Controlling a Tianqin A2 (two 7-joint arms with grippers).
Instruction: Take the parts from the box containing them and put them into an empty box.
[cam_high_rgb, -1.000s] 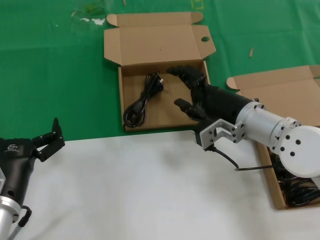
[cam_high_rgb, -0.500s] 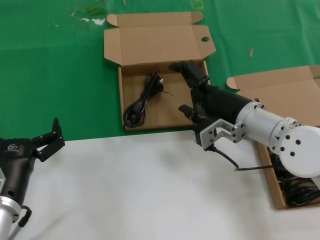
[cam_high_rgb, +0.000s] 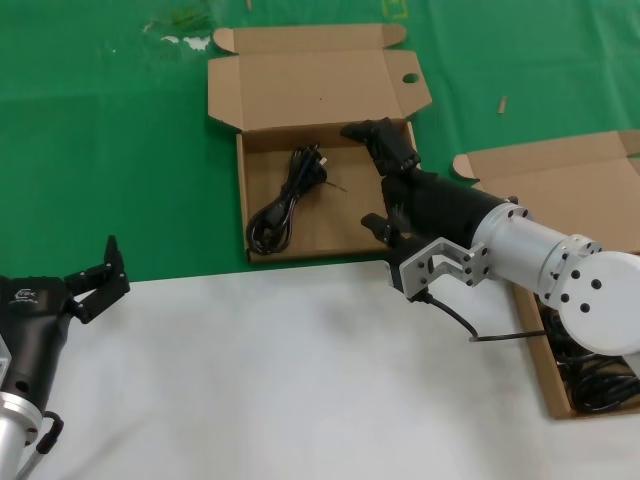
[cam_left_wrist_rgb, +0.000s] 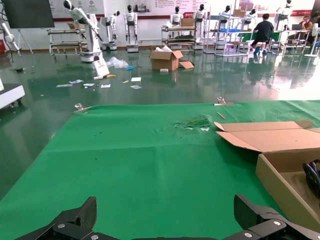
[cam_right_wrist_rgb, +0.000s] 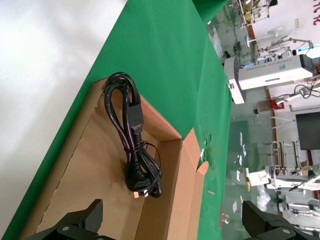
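Note:
The square box with the round hole in its lid tab (cam_high_rgb: 345, 215) lies open at the back centre and holds one bundled black cord (cam_high_rgb: 287, 197). My right gripper (cam_high_rgb: 372, 178) hovers open over the box's right half, beside the cord and apart from it, with nothing between its fingers. The right wrist view shows the same cord (cam_right_wrist_rgb: 134, 150) on the box floor (cam_right_wrist_rgb: 85, 175). The plain-lid box (cam_high_rgb: 560, 185) stands at the right, and more black cords (cam_high_rgb: 592, 385) show in it behind my right arm. My left gripper (cam_high_rgb: 95, 280) waits open at the lower left.
A green cloth (cam_high_rgb: 100, 150) covers the far part of the table and a white surface (cam_high_rgb: 250, 380) the near part. The left wrist view catches the holed box's corner (cam_left_wrist_rgb: 280, 172) at its side. Small scraps (cam_high_rgb: 185, 40) lie on the cloth at the back.
My right gripper's fingers have spread much wider over the holed box. The cord in that box and my left arm have not moved.

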